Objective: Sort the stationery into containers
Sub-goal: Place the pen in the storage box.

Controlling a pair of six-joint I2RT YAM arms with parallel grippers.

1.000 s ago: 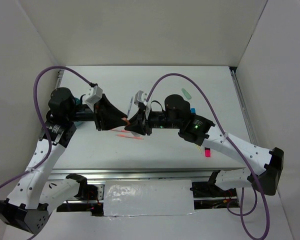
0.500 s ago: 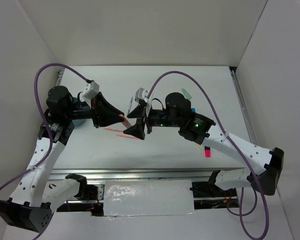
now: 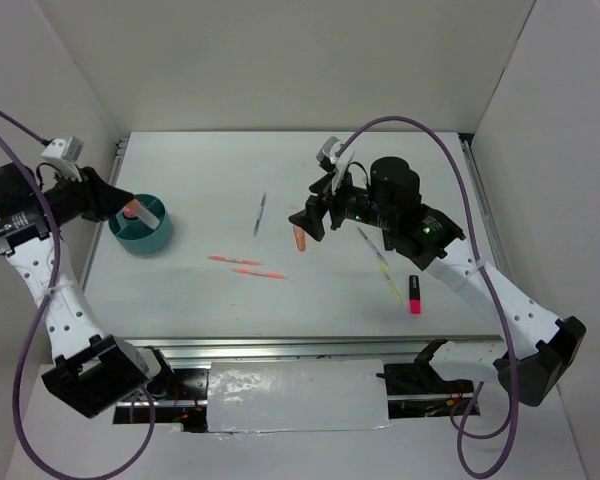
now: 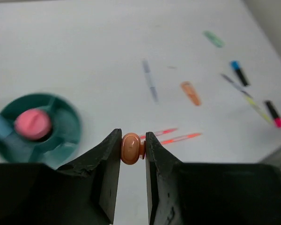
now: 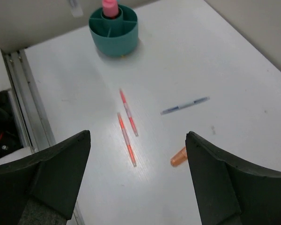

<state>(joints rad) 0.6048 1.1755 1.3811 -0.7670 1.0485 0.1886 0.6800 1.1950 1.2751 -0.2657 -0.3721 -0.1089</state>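
At 9 o'clock on the table (image 3: 210, 170), my left gripper (image 4: 131, 138) hung up by the tub (image 3: 152, 243). Its fingers pinched the end of an orange marker (image 4: 130, 149). A pink tube (image 4: 33, 123) stood in one part of the tub. My right gripper (image 5: 138, 136) was near the middle, fingers spread wide, holding nothing. Below it lay two thin orange pens (image 5: 128, 112), with a blue pen (image 5: 185, 106) at 12 o'clock from them and an orange stub (image 5: 179, 157) at 2 o'clock. A pink highlighter (image 3: 415, 297) lay toward 4 o'clock on the table.
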